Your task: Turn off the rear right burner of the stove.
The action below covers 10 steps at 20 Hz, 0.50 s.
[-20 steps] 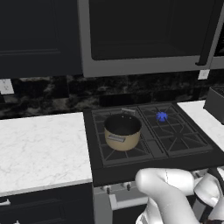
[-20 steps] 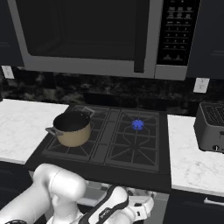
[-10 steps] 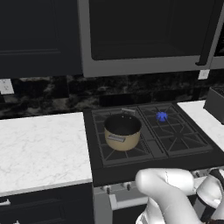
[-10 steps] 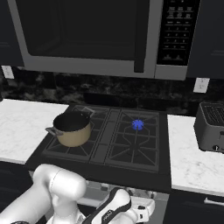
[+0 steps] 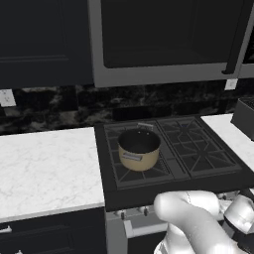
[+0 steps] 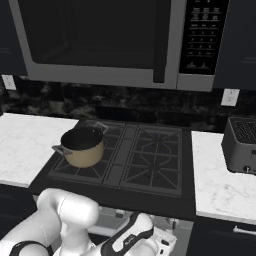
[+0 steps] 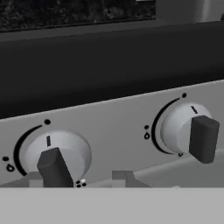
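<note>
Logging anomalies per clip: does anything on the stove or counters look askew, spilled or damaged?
Nothing stands out. The pot sits upright on the stove, no burner shows a flame, and the toaster stands square on the counter.

Glossy white rounded arm (image 5: 198,223) segments with dark joint bands, two small dark fingertips (image 7: 54,168) on the pincer (image 7: 127,155).

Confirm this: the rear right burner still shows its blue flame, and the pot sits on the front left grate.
Not quite. The rear right burner shows no flame now; both base views show bare black grate there, though it burned blue half a second ago. The pot does sit on the stove's front left grate.
</note>
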Motion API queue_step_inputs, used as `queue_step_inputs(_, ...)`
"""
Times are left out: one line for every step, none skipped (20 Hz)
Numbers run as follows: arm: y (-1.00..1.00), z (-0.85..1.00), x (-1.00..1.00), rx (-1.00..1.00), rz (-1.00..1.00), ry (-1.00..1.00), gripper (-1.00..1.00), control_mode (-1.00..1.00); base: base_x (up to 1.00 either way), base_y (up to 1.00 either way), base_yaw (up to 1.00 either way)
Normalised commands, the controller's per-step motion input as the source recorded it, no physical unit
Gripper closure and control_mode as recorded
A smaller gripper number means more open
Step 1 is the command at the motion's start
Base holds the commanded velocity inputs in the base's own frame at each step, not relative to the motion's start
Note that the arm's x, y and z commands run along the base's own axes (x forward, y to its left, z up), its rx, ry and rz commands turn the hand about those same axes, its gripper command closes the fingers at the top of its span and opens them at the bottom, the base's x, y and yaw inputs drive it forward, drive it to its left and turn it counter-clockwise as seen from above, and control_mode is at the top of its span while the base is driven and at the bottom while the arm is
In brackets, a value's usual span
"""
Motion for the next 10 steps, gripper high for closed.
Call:
queue_step_inputs(-0.69, 0.55, 0.26, 0.55, -0.47, 0.05, 1.0, -1.0, 0.0, 0.0, 0.0)
queue_step_inputs(0.0, 0.02, 0.0, 0.08, -0.02, 0.0, 1.0, -1.0, 0.0, 0.0, 0.0)
queue_step_inputs(0.0, 0.0, 0.05, -0.03, 0.08, 0.0, 1.0, -1.0, 0.0, 0.0, 0.0)
queue_step_inputs(0.06, 0.0, 0.2, -0.06, 0.0, 0.09, 1.0, -1.0, 0.0, 0.0, 0.0)
queue_step_inputs(0.0, 0.0, 0.0, 0.01, 0.0, -0.01, 1.0, -1.0, 0.0, 0.0, 0.0)
queue_step_inputs(-0.19, 0.04, -0.11, 0.15, 0.0, -0.14, 1.0, -1.0, 0.0, 0.0, 0.0)
queue_step_inputs(-0.12, 0.0, 0.0, 0.09, 0.0, 0.0, 1.0, -1.0, 0.0, 0.0, 0.0)
queue_step_inputs(-0.15, 0.0, 0.0, 0.13, -0.19, 0.0, 1.0, -1.0, 0.0, 0.0, 0.0)
queue_step_inputs(0.0, -0.21, -0.11, 0.08, -0.43, 0.0, 1.0, -1.0, 0.0, 0.0, 0.0)
queue_step_inputs(0.08, -0.44, -0.31, 0.0, -0.61, 0.07, 1.0, -1.0, 0.0, 0.0, 0.0)
